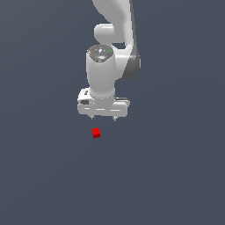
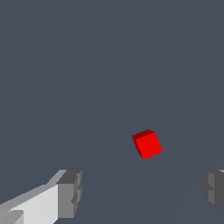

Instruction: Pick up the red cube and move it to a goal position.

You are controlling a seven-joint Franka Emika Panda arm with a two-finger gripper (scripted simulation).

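Observation:
The red cube (image 1: 96,132) is a tiny bright red block lying on the flat dark grey surface. In the exterior view it sits just below my white gripper (image 1: 103,118) and slightly toward that view's left of it. The gripper points down, its two short fingertips (image 1: 92,117) spread wide apart with nothing between them. In the wrist view the cube (image 2: 147,144) shows ahead of the gap between the two grey finger pads (image 2: 70,193), apart from both. The gripper (image 2: 142,192) is open and empty.
The white arm (image 1: 112,39) rises behind the gripper toward the top of the exterior view. The dark grey surface (image 1: 176,176) fills both views. No goal marker shows.

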